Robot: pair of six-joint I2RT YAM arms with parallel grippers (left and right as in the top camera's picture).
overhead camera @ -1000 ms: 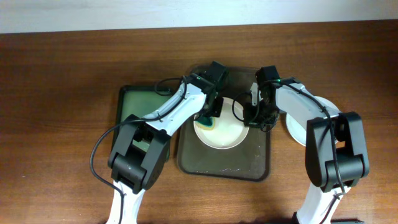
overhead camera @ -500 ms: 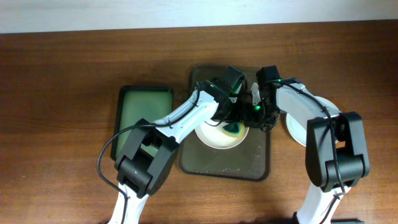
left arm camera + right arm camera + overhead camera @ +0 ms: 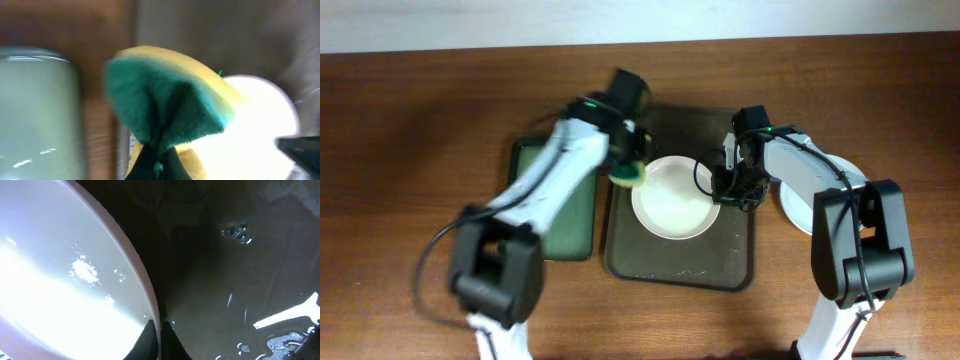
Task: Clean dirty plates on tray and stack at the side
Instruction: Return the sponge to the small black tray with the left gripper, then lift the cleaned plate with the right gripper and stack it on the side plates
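Left fingers (image 3: 150, 160) pinched a yellow-green sponge (image 3: 165, 110) over the left rim of the tray (image 3: 680, 268), while right fingers (image 3: 172, 347) clamped the right rim of the plate (image 3: 672, 200) on it. Its centre looked wiped, so the next move probably called for lifting it onto the side plate (image 3: 795, 215).

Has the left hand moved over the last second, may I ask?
Yes: the left hand swung left off the plate to the left rim of the tray.

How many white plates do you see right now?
2: one plate on the dark tray; a second plate on the table right of the tray, partly under the right arm. More may be stacked beneath it.
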